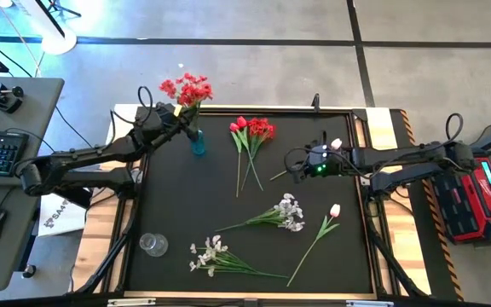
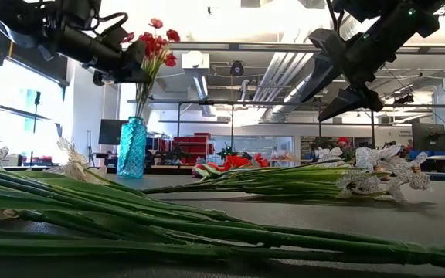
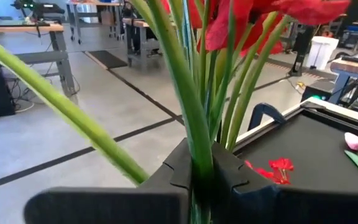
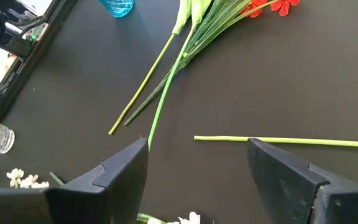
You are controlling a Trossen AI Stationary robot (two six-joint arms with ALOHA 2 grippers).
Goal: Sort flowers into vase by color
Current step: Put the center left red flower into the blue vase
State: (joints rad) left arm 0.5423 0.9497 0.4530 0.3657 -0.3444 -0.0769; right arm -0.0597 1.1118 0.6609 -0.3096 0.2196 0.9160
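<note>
Surface: black table top (image 1: 186, 205), workshop room behind.
Left gripper (image 1: 180, 112): pinching the stems of a red flower bunch (image 1: 187, 88), held over the blue vase (image 1: 197, 141) at the table's far left.
Right gripper (image 1: 303, 164): fingers spread, hovering above a pink tulip's stem (image 4: 291, 141).
Red flowers (image 1: 252, 132): lying near the vase.
White sprays (image 1: 286, 211): lying nearer the front, another (image 1: 209, 256) close to a clear glass (image 1: 153, 245).

Counter middle open, edges crowded

Bare counter (image 1: 186, 196) lies left of centre, between the blue vase (image 1: 197, 143) and the clear glass (image 1: 153, 245). Red flowers (image 1: 252, 141) block the far middle, white sprays (image 1: 284, 213) and (image 1: 216, 257) the near part, a pink tulip (image 1: 322, 230) the near right; a stem (image 4: 284, 141) lies under the right tool (image 4: 197, 168).
</note>
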